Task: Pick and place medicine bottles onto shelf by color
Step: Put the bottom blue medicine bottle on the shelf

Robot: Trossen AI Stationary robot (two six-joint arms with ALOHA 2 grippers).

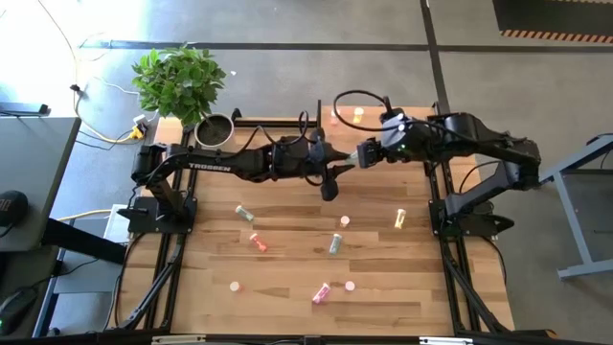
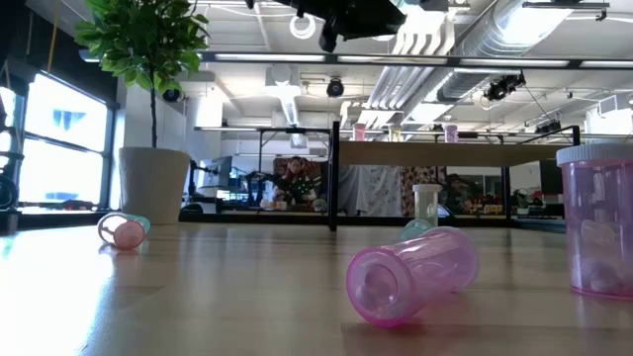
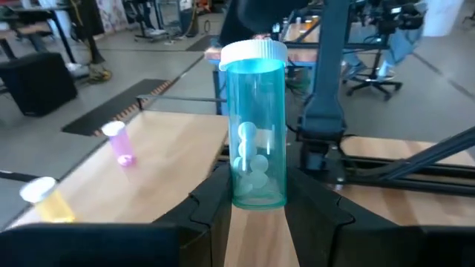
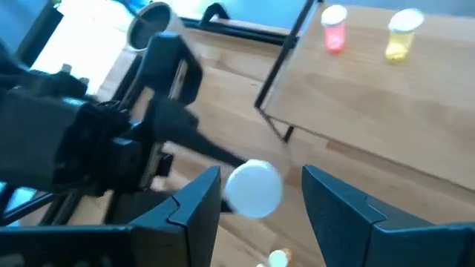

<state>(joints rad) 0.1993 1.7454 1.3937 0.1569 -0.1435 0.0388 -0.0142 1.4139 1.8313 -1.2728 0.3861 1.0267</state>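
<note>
My left gripper (image 3: 260, 204) (image 1: 330, 178) is shut on a blue-green bottle (image 3: 257, 126) with a white cap, held high above the table's middle, near the shelf (image 1: 383, 117). My right gripper (image 4: 261, 178) (image 1: 364, 153) is open just above it. Its fingers stand on either side of the white cap (image 4: 252, 189); I cannot tell whether they touch it. A pink bottle (image 3: 119, 141) and a yellow bottle (image 3: 48, 199) stand upright on the shelf. Several more bottles lie or stand on the tabletop, such as a pink one (image 2: 410, 272) on its side. My left gripper pinches the bottle's lower body (image 3: 258, 194) between its two fingers (image 3: 211, 211), one on each side. The bottle stands upright in the hold, cap up, and is lifted clear of the table.
Loose bottles are scattered over the table's middle and near half: yellow (image 1: 400, 218), pale green (image 1: 335, 244), orange-red (image 1: 257, 241), pink (image 1: 321, 293). A potted plant (image 1: 182, 86) stands at the far left corner. The arm frames run along both sides.
</note>
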